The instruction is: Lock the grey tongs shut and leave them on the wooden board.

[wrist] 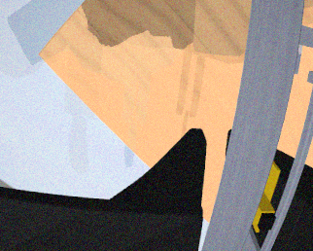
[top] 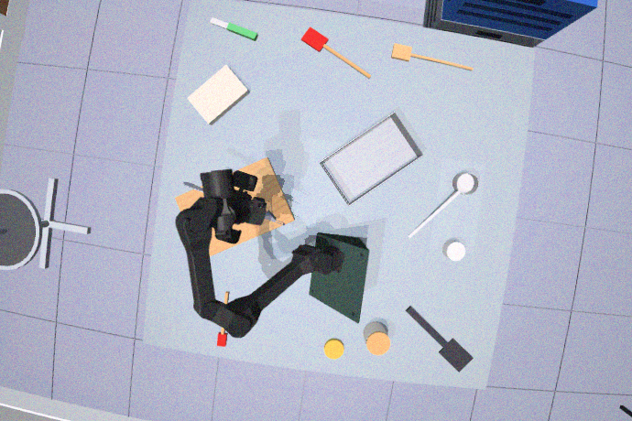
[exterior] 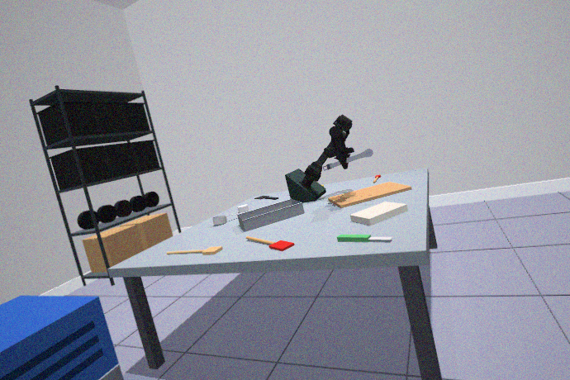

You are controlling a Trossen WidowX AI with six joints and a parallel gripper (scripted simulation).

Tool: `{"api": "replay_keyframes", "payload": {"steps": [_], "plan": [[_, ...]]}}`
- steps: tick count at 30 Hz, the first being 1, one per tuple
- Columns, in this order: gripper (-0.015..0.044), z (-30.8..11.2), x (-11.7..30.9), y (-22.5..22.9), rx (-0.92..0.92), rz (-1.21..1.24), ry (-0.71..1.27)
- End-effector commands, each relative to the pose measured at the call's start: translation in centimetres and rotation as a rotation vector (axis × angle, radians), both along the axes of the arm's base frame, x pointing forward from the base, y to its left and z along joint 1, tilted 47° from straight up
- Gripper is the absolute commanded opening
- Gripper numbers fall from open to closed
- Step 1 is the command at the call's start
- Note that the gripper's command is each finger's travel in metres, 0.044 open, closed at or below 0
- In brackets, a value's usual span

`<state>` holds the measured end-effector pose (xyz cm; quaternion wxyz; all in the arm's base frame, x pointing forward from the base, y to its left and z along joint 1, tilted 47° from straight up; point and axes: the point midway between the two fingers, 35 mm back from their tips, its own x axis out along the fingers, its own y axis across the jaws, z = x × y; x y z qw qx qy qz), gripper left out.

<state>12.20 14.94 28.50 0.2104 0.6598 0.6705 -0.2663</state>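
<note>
The grey tongs (top: pixel 191 185) (exterior: pixel 364 154) (wrist: pixel 267 92) are held in the air above the wooden board (top: pixel 216 247) (exterior: pixel 387 190) (wrist: pixel 218 73). In the exterior view they slope gently, with the broad rounded end higher on the right and the narrow end lower on the left. My gripper (exterior: pixel 348 158) (wrist: pixel 213 141) is shut on the tongs near their middle. In the wrist view their two arms run close side by side, with a narrow gap. The lock in the hinge cannot be seen. The roasting tin (top: pixel 408 135) (exterior: pixel 271 215) stands apart from the board.
A cream block (top: pixel 217 94) (exterior: pixel 379 212) lies beyond the board. A small red-headed tool (top: pixel 222 339) lies under the arm. The green arm base (top: pixel 339 284) (exterior: pixel 296 187) stands right of the board. A green-handled tool (top: pixel 242 31), a red spatula (top: pixel 314 38) and other utensils lie farther out.
</note>
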Motion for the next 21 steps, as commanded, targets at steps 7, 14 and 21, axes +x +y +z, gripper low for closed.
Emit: {"api": "replay_keyframes", "payload": {"steps": [7,14,21], "plan": [[-0.0150,0.0,1.5,0.6,0.145,-0.118,-0.016],[-0.0150,0.1,2.5,0.7,0.276,-0.187,-0.030],[-0.0150,0.2,2.9,0.7,0.398,-0.224,-0.040]]}}
